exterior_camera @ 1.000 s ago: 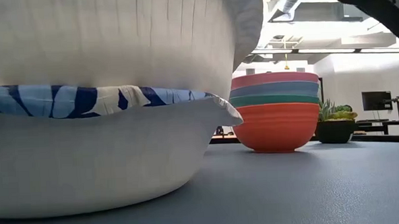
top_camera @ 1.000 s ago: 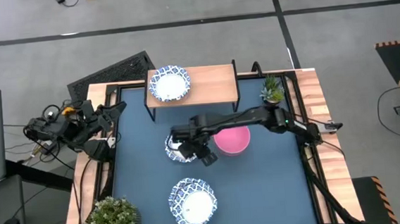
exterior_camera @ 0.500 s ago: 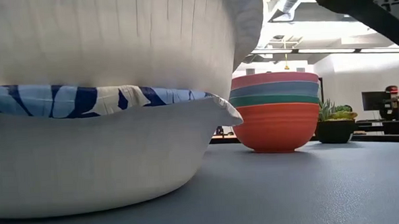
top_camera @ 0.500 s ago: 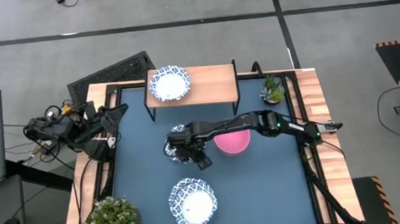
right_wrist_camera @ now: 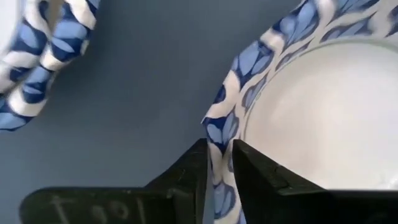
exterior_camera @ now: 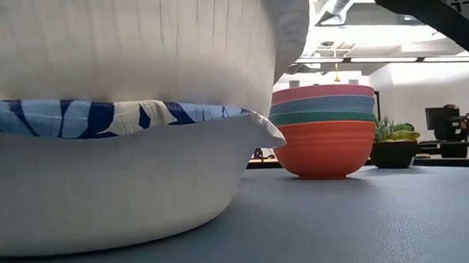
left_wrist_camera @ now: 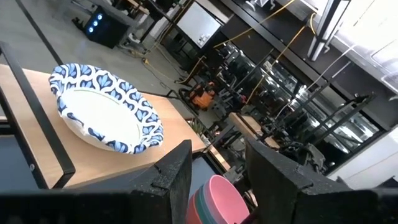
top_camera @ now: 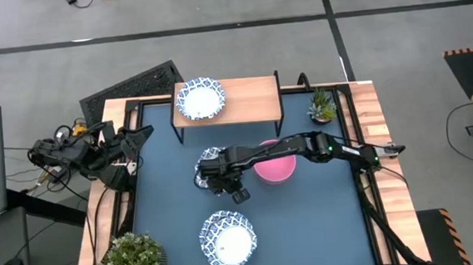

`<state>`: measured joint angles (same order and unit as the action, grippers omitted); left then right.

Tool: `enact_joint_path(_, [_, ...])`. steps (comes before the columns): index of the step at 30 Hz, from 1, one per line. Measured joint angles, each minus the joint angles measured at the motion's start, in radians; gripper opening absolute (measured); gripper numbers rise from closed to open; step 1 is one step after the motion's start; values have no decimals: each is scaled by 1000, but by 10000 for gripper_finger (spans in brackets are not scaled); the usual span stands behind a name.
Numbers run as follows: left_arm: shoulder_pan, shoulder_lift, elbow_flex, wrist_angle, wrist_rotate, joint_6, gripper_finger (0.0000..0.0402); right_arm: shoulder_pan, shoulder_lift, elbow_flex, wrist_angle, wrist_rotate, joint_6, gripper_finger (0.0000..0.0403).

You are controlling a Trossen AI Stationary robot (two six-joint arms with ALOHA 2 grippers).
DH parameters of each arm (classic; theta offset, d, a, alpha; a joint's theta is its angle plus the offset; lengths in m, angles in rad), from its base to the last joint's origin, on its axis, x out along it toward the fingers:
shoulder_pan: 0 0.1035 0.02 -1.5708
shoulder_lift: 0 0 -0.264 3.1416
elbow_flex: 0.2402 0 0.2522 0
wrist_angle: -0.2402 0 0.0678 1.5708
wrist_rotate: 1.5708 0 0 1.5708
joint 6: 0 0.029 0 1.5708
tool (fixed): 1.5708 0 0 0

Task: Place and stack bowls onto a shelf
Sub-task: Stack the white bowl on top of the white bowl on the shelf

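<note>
Blue-rimmed bowl on shelf (top_camera: 200, 99): set at the left end of the shelf (top_camera: 251, 98).
Left hand (top_camera: 141, 135): parked at the worktop's (top_camera: 166, 204) left edge, fingers parted.
Right hand (top_camera: 221, 182): fingers narrowed onto the rim of the centre bowl (right_wrist_camera: 311, 118).
Pink-topped stack (top_camera: 274, 165): right of centre.

Dark jointed arms (top_camera: 304, 144), chunky black pincer fingers (right_wrist_camera: 186, 171).

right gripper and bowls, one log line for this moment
right gripper: closing on rim of middle bowl | left gripper: open, table's left edge | shelf: one bowl
</note>
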<state>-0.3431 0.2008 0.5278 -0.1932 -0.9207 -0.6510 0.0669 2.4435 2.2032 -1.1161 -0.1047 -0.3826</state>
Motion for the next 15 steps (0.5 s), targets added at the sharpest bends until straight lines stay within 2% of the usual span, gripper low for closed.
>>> enact_joint_path(4, [0,0,0,0,0,-4,135,8,0,-20,-2,49,26,87])
enact_joint_path(8, [0,0,0,2,0,-13,135,18,-20,-11,-15,130,27,25])
enact_joint_path(12, [0,0,0,5,-1,-27,135,13,-53,19,-52,127,51,21])
enact_joint_path(15, [0,0,0,8,-1,-27,135,-1,-91,55,-97,65,53,21])
